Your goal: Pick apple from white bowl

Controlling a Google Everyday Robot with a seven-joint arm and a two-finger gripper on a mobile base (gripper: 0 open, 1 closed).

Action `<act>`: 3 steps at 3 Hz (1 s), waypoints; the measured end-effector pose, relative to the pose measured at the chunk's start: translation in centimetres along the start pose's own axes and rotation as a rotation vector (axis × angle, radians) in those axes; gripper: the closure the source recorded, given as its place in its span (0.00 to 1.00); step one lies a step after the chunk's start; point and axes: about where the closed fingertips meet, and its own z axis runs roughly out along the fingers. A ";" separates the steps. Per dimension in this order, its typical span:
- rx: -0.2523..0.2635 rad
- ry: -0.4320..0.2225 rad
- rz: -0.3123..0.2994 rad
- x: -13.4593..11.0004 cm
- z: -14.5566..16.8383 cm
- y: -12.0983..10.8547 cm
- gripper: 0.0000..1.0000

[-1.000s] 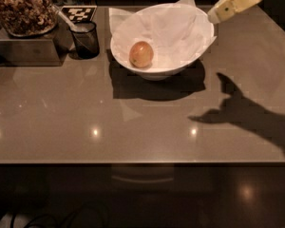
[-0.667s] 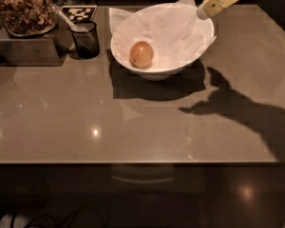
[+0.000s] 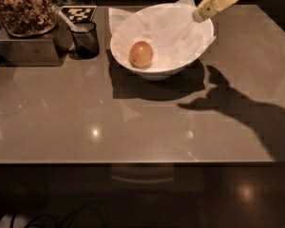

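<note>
**Spotter:** How far along are we?

**Me:** Barely started, I'd say. On the surface (image 3: 133, 127), this side of the bowl (image 3: 154, 71), lie only my arm's shadow and the bowl's. The apple (image 3: 141, 54) sits inside the bowl, left of its middle, on the paper.

**Spotter:** And the gripper?

**Me:** The gripper (image 3: 199, 16) hangs over the bowl's far right rim, apart from the apple. It's open. Reaching in, grasping and lifting are all left.

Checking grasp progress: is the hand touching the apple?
Apart. The camera view shows the hand over the white bowl's right rim, with bare paper between it and the apple.
</note>
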 end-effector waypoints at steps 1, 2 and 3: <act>0.000 0.030 -0.065 -0.9 3.8 -0.2 0.00; -0.002 0.032 -0.071 -1.0 4.1 -0.1 0.19; -0.003 0.032 -0.071 -1.0 4.1 -0.1 0.33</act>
